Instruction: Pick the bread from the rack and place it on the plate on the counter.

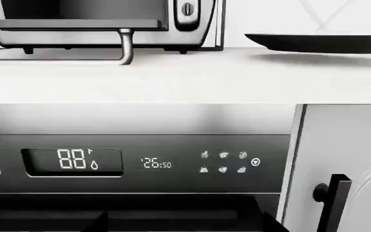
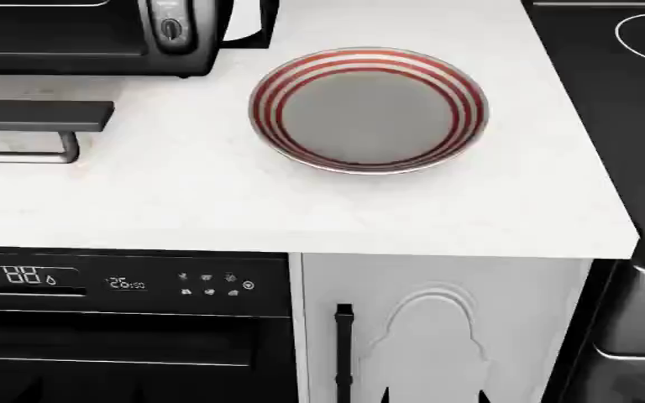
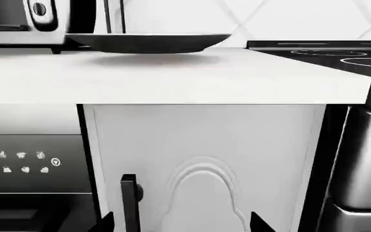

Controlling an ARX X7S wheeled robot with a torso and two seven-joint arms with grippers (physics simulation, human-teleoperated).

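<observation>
While the plate (image 2: 369,109) is sitting bare on the counter (image 2: 188,201) beside the toaster oven (image 2: 87,38) with its door (image 2: 31,116) hanging open, the fingertips of both grippers are showing, and the bread is staying unseen.

White cabinet door (image 2: 446,336), black dishwasher panel (image 2: 121,285), black stovetop (image 2: 614,75)

The dark control panel (image 1: 134,163) below the counter carries a lit display (image 1: 73,161) that reads "88" with a small droplet sign beside it. Next to it a smaller readout (image 1: 156,164) shows roughly "26:50", though its first digits are blurred. Six small icons (image 1: 223,162) and a circled triangle sign (image 1: 256,162) follow, too small to read.
</observation>
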